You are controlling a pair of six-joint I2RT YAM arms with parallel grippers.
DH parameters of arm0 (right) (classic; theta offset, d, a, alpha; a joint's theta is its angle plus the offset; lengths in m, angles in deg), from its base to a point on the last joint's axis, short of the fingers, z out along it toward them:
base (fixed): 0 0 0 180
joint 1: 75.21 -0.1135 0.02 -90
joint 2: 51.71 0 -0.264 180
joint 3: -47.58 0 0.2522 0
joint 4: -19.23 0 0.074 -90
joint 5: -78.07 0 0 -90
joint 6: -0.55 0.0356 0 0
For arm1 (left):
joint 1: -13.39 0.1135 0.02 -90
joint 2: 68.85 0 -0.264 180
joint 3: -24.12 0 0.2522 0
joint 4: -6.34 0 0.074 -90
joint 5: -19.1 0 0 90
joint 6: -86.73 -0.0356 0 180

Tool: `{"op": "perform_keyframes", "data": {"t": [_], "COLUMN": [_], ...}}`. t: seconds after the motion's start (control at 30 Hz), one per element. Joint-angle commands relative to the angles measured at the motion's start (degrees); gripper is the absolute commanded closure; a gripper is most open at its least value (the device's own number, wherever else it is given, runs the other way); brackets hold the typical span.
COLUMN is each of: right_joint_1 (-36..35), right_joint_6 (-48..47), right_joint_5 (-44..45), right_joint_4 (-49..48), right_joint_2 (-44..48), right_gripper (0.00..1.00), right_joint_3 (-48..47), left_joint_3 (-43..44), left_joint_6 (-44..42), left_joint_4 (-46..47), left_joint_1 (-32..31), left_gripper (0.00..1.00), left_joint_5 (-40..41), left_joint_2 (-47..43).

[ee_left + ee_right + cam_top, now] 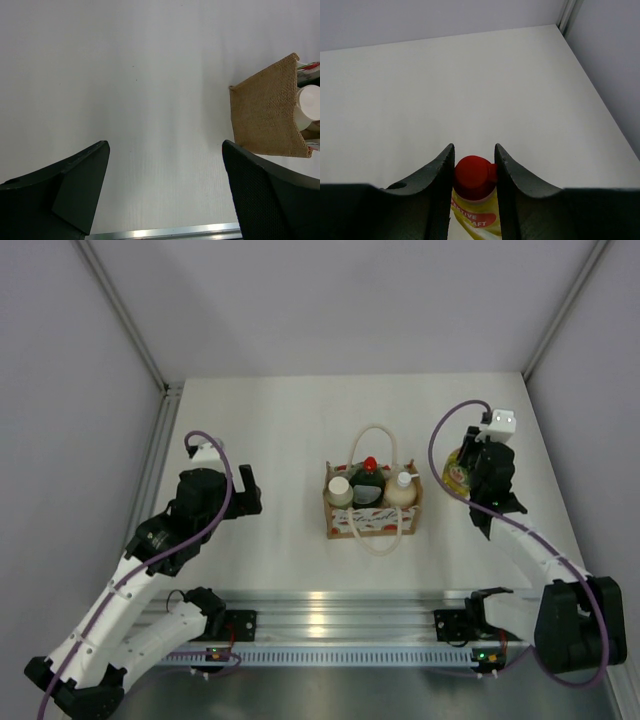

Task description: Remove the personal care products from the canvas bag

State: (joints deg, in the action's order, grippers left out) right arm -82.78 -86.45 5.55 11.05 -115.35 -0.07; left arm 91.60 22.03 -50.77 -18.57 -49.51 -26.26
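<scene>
The tan canvas bag [372, 518] stands mid-table with cream rope handles. Three bottles stand in it: a pale one with a white cap [340, 489], a dark green one with a red cap [368, 483] and a cream one with a white nozzle [401, 488]. My right gripper [472, 462] is right of the bag, shut on the red cap of a yellow bottle [458, 472]. The wrist view shows that cap [473, 174] pinched between the fingers, the yellow bottle [477, 219] standing below. My left gripper [243, 490] is left of the bag, open and holding nothing. The bag's corner [270, 115] shows in its view.
White walls with metal posts close in the table at the back, left and right. An aluminium rail [330, 612] runs along the near edge between the arm bases. The left wrist view shows bare tabletop between the fingers and the rail [165, 233] below.
</scene>
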Motion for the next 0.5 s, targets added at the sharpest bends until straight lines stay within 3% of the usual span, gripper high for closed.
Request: {"op": "perform_keyframes", "data": {"t": [0.0,0.03,0.1,0.23,0.47], "right_joint_1": [0.89,0.89,0.89,0.89,0.89], "right_joint_6": [1.3,1.48,2.0,2.79,4.72], "right_joint_5": [-0.86,-1.04,-1.39,-1.83,-2.27], "right_joint_4": [-13.93,-13.93,-13.66,-11.91,-2.61], "right_joint_2": [0.88,0.97,0.97,1.67,6.06], "right_gripper": [0.95,0.74,0.64,0.33,0.19], "right_joint_3": [-0.04,0.31,1.1,1.02,-3.45], "left_joint_3": [-0.8,-0.8,-0.8,-0.89,-0.72], "left_joint_6": [-0.95,-1.04,-0.95,-0.95,-1.13], "left_joint_4": [3.8,3.8,3.8,3.72,3.71], "left_joint_1": [-0.11,-0.2,-0.2,-0.11,-0.11], "left_gripper": [0.02,0.02,0.02,0.02,0.02], "left_joint_5": [-0.82,-0.65,-0.56,-0.64,-1.78], "left_joint_2": [-0.66,-0.58,-0.49,-0.49,0.82]}}
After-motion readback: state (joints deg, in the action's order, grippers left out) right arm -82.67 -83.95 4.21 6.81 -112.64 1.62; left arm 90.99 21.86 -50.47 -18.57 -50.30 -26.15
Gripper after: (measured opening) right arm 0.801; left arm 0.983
